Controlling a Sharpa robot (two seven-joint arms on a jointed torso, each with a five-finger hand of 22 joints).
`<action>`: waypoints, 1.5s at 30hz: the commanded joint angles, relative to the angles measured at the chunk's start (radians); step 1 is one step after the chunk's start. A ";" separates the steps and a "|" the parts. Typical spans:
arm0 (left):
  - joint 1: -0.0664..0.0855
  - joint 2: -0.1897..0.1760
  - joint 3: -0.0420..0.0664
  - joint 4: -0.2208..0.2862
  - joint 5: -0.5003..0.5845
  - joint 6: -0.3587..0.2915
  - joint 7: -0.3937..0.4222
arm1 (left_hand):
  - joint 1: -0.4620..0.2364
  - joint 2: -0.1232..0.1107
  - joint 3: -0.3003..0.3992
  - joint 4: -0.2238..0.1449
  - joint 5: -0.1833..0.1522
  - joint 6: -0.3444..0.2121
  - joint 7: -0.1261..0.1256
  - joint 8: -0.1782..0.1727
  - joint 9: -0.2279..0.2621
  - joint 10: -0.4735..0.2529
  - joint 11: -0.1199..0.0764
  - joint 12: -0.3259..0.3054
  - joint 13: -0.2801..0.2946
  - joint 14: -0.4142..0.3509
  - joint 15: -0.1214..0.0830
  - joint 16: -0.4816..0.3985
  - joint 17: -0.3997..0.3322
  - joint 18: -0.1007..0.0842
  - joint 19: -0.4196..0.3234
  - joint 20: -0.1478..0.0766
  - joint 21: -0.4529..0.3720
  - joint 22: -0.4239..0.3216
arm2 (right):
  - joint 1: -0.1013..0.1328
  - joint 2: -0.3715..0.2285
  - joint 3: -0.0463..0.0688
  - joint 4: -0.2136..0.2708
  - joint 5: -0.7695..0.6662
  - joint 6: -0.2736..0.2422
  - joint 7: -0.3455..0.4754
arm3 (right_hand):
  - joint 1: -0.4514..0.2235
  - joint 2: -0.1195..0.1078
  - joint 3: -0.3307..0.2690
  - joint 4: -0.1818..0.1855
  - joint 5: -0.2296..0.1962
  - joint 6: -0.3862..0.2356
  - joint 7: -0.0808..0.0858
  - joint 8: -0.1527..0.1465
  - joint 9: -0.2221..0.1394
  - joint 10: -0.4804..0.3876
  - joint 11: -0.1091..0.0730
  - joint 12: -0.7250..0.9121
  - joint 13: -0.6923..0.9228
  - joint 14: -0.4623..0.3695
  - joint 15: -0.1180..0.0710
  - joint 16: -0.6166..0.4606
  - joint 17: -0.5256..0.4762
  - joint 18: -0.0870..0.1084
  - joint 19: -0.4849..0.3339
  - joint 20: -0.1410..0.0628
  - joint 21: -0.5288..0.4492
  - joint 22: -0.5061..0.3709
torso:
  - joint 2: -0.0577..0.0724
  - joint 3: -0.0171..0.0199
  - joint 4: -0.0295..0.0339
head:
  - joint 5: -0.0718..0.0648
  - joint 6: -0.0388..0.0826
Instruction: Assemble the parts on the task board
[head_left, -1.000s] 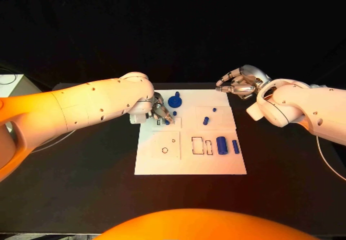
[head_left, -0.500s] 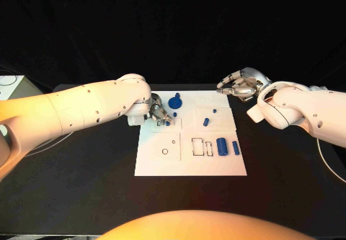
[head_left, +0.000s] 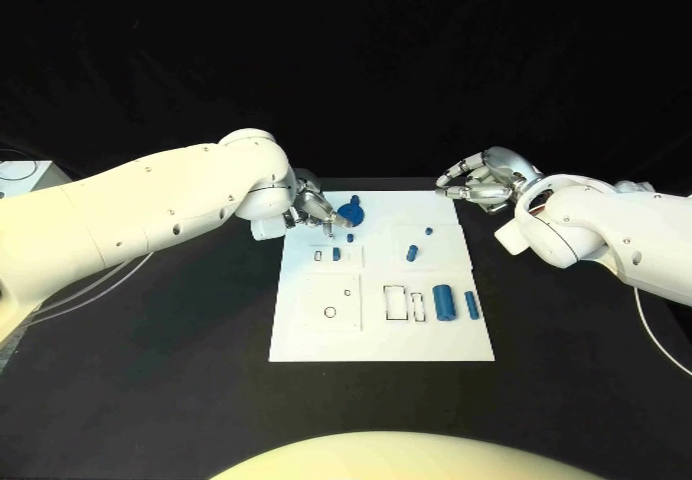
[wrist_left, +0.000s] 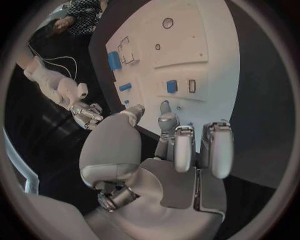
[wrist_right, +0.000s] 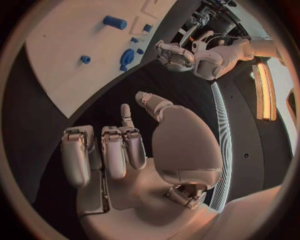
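The board (head_left: 382, 335) lies flat on the table (head_left: 173, 380), and every place here is given from it. The left hand (head_left: 315, 212) hovers over its far left corner, fingers loosely spread with nothing between them. The right hand (head_left: 480, 183) hangs just off the far right corner, fingers curled inward around nothing.

Parts sit on the board: a round gear (head_left: 351, 209) at the far edge near the left hand, a small peg (head_left: 336, 254) standing in a slot on the near side of the gear, a short pin (head_left: 413, 252) in the middle, and two cylinders, one thick (head_left: 444, 301), one thin (head_left: 472, 305), on the right side.

These parts look like small, hard, light plastic, probably smooth enough to slip or roll; a pinch across the cylinder's sides, or at the gear's raised hub, seems the sound hold.

The left wrist view shows that hand's palm bare, which the head view hides behind the arm; it also shows the empty recesses (wrist_left: 167, 23) on the board. The right wrist view shows its own fingers (wrist_right: 115, 150) curled, empty, off the board's edge
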 joint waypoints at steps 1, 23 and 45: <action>0.009 -0.009 0.010 -0.015 0.039 0.034 0.028 | 0.030 0.002 -0.005 0.000 0.004 -0.011 0.005 -0.012 -0.010 -0.022 0.005 -0.014 -0.020 0.096 0.011 -0.011 0.240 0.008 0.009 0.012 -0.013 0.111 | -0.001 0.000 0.000 -0.004 0.004 -0.003 0.018 | -0.006 -0.003 0.002 0.006 -0.001 -0.002 0.003 -0.005 0.001 0.106 0.005 0.004 0.263 0.106 0.006 0.004 0.263 0.005 0.084 0.005 -0.007 0.236 | 0.003 0.0009 0.0004 | 0.005 0.012; 0.019 0.087 0.013 -0.278 -0.032 0.019 0.079 | 0.083 0.017 0.006 0.001 0.010 -0.021 0.017 -0.038 -0.036 -0.030 0.015 -0.007 -0.019 0.097 0.020 -0.008 0.244 0.007 0.011 0.022 -0.013 0.114 | 0.002 -0.021 0.001 0.025 0.006 -0.019 0.029 | -0.004 -0.002 0.003 0.006 0.000 -0.003 0.003 -0.006 0.001 0.106 0.005 0.004 0.263 0.106 0.006 0.004 0.263 0.006 0.083 0.005 -0.011 0.234 | 0.032 -0.0046 -0.0111 | 0.020 0.041; 0.011 0.140 -0.014 -0.377 -0.050 0.029 0.094 | 0.070 0.012 -0.002 0.005 0.003 -0.017 0.019 -0.041 -0.043 -0.029 0.018 -0.003 -0.017 0.099 0.022 -0.004 0.248 0.007 0.013 0.024 -0.011 0.118 | 0.011 -0.034 0.002 0.053 0.013 -0.036 0.045 | -0.002 -0.002 0.004 0.005 0.001 -0.003 0.003 -0.007 0.001 0.106 0.005 0.004 0.263 0.106 0.006 0.004 0.263 0.006 0.082 0.005 -0.012 0.234 | 0.047 -0.0051 -0.0178 | 0.023 0.044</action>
